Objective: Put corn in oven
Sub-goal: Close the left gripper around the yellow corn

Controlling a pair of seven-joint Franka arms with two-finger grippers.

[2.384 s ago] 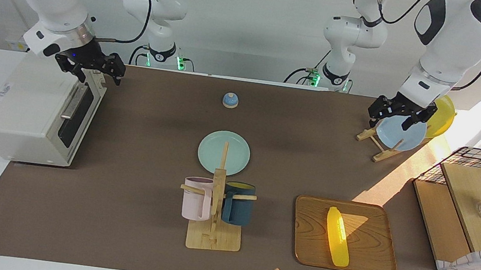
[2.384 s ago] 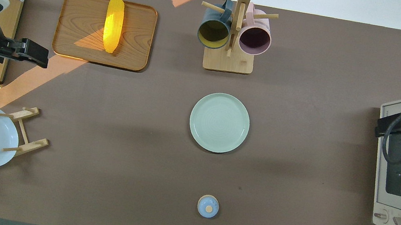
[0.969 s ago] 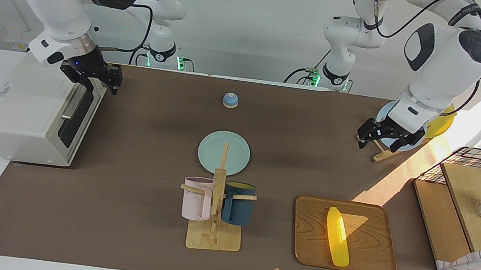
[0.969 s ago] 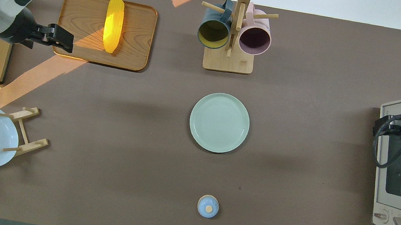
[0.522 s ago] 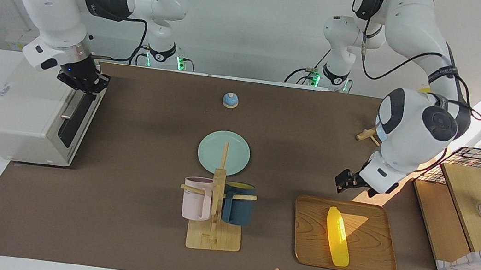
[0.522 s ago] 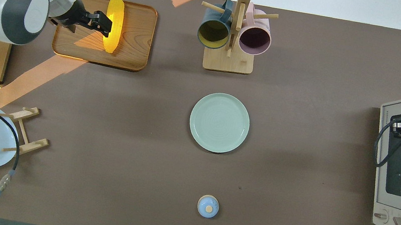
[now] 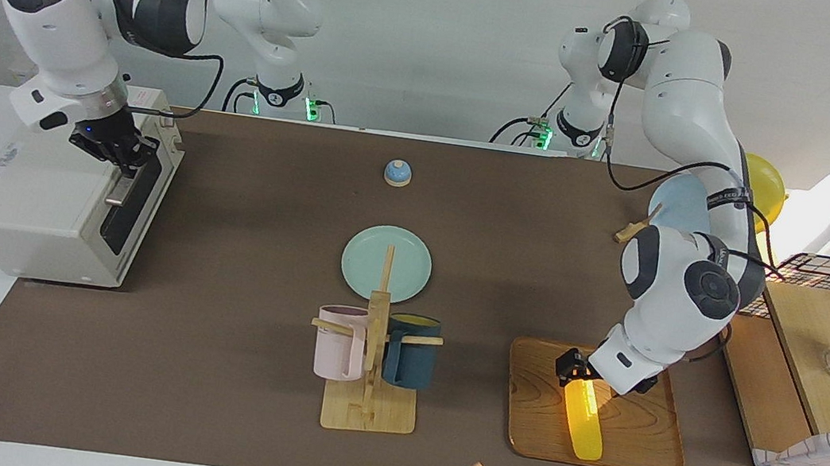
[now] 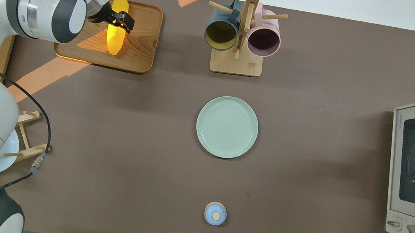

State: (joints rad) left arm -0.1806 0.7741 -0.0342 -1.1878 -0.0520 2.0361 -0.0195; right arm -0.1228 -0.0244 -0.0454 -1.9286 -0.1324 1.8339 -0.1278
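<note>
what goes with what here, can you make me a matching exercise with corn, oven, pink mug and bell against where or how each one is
Things:
1. corn
2. oven
3. pink mug
4. bell

Places or states:
A. hanging on the wooden mug rack
B. door closed, at the right arm's end of the table
C. lying on the wooden tray, under the left end effector
D. alone on the mat, nearer to the robots than the green plate

Pairs: 1-C, 2-B, 3-A, 4-D
</note>
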